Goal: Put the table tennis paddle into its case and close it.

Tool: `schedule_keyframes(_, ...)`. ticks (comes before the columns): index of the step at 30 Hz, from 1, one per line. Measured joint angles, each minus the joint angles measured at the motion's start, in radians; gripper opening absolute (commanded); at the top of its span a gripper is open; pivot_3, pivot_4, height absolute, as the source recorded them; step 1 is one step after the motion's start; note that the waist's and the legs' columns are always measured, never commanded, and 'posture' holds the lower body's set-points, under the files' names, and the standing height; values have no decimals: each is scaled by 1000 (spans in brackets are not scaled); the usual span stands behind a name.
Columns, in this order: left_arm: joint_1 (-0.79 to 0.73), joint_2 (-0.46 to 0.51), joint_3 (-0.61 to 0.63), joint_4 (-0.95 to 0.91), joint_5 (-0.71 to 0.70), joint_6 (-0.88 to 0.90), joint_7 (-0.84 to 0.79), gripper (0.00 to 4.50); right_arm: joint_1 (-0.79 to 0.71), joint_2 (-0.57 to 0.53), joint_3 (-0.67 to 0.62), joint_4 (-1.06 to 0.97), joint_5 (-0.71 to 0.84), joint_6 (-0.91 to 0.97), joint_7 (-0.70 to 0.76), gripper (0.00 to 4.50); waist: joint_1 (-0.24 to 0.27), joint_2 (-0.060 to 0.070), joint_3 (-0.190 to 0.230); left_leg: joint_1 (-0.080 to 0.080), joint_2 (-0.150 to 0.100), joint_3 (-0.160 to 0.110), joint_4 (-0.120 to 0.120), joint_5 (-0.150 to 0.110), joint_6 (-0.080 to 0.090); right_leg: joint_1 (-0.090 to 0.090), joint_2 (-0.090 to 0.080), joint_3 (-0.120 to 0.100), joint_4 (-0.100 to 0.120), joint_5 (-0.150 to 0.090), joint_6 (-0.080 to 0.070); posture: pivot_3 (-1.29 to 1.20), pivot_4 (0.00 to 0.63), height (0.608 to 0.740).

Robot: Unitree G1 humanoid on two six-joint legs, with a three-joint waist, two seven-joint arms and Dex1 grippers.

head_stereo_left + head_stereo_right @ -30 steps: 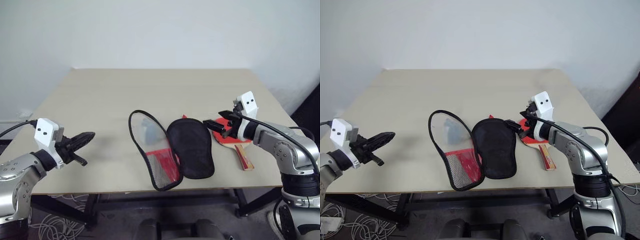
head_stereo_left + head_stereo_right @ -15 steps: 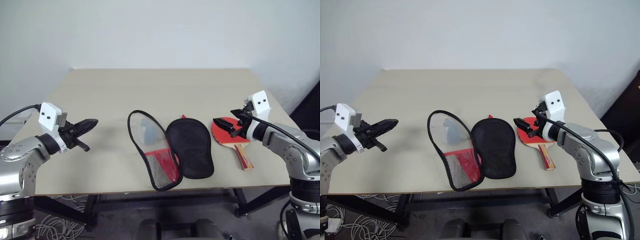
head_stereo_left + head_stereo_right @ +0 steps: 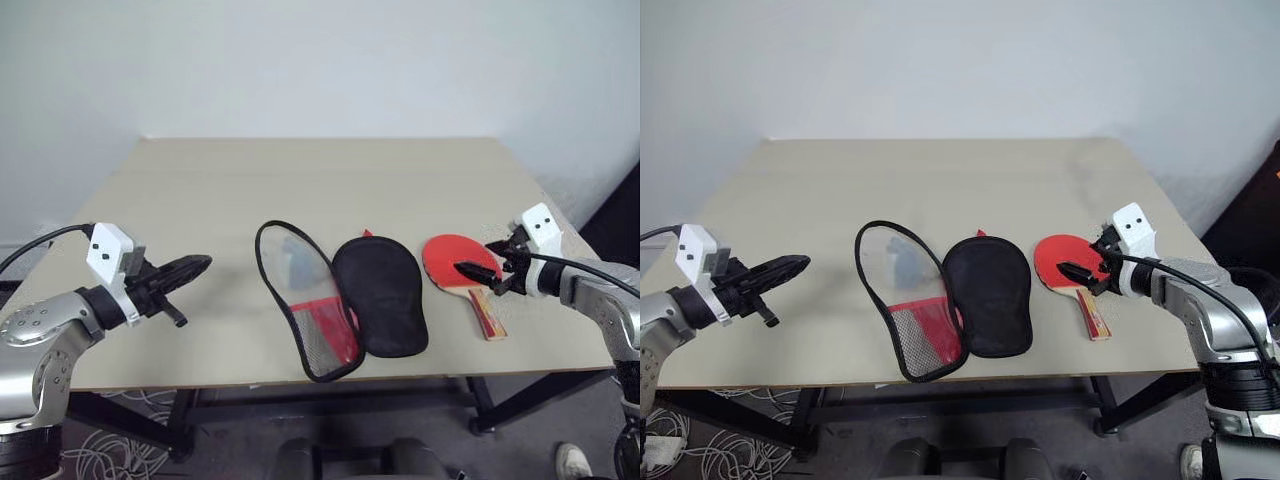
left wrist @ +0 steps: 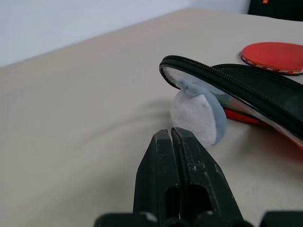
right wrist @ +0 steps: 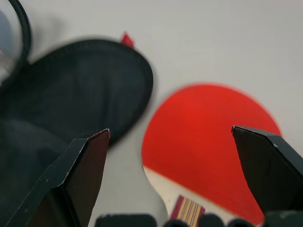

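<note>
The right arm is reaching in from the bench's right edge, its forearm lying low and its right claw pointing leftward and slightly down, with the two black fingers standing spread wide and holding nothing. That claw is hovering over the spot where the blade of the paddle meets its handle, and it is not touching the wood. The paddle is lying flat near the bench's right side, red rubber face up, its short light-wood handle with reddish sides pointing toward the front edge. Just to its left, the case is lying unzipped and spread open, one half showing black lining, the other half black-edged with a clear window, mesh and red. A small grey-blue lump is sitting under that window half. The left arm is bending in from the left, its left claw pressed together and empty, held above bare bench well apart from the case.
</note>
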Motion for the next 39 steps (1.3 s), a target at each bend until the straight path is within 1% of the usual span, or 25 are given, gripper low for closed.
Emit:
schedule_keyframes(6, 3, -22, -1, -9, 0, -2, 9, 0, 10, 3, 29, 34, -60, 37, -56, 4471, -2, 0, 0, 0, 0, 0, 0, 0, 0, 0, 0, 0, 0, 0, 0, 0, 0, 740)
schedule_keyframes(13, 5, -22, -6, -2, 1, -15, 5, 0, 117, 17, 31, -19, -69, 128, -110, 4471, -2, 0, 0, 0, 0, 0, 0, 0, 0, 1, 0, 0, 0, 0, 0, 0, 0, 740)
schedule_keyframes(20, -22, -22, -43, 36, 9, -24, -3, 0, 165, 78, 4, -56, -85, 153, -195, 4471, -2, 0, 0, 0, 0, 0, 1, 0, 0, 1, 1, 0, 1, 0, 0, 0, 0, 740)
schedule_keyframes(23, -33, -22, -52, 44, 12, -28, -4, 0, 159, 134, -31, -46, -90, 165, -252, 3895, -2, -1, -1, 0, 0, 0, 1, 0, 0, 1, 1, 0, 1, 0, 0, 0, 0, 740)
schedule_keyframes(24, -36, -22, -54, 48, 14, -31, -4, 0, 149, 165, -46, -33, -90, 169, -275, 3584, -2, -1, -1, 0, 1, 0, 1, 0, 0, 1, 1, 0, 1, 0, 0, 0, 0, 740)
schedule_keyframes(28, -41, -24, -64, 55, 19, -35, -3, 0, 100, 253, -96, 18, -90, 192, -352, 2108, -2, -1, -1, 0, 1, -1, 2, 0, 0, 1, 1, 0, 1, 0, 0, 0, 0, 740)
schedule_keyframes(30, -41, -27, -77, 55, 21, -36, -3, 0, 76, 286, -122, 39, -91, 208, -394, 1440, -2, -1, -1, 0, 0, 0, 2, 0, 0, 1, 1, 0, 1, 0, 0, 0, 0, 740)
schedule_keyframes(31, -41, -31, -79, 55, 22, -37, -3, 0, 68, 296, -134, 47, -92, 212, -413, 1185, -2, -1, -1, 0, 0, 0, 2, 0, 0, 1, 1, 0, 1, 0, 0, 0, 0, 740)
schedule_keyframes(36, -41, -35, -79, 56, 23, -44, -2, 0, 24, 339, -199, 86, -92, 230, -476, 1183, -2, 0, 0, 0, 0, 0, 2, 0, 0, 1, 1, 1, 2, 0, 0, 0, 0, 740)
schedule_keyframes(39, -40, -36, -79, 56, 24, -47, -1, 0, -32, 344, -241, 100, -85, 228, -489, 1183, -2, 1, 0, 0, 0, 0, 1, 0, 0, 0, 1, 1, 2, 0, 0, 0, 0, 740)
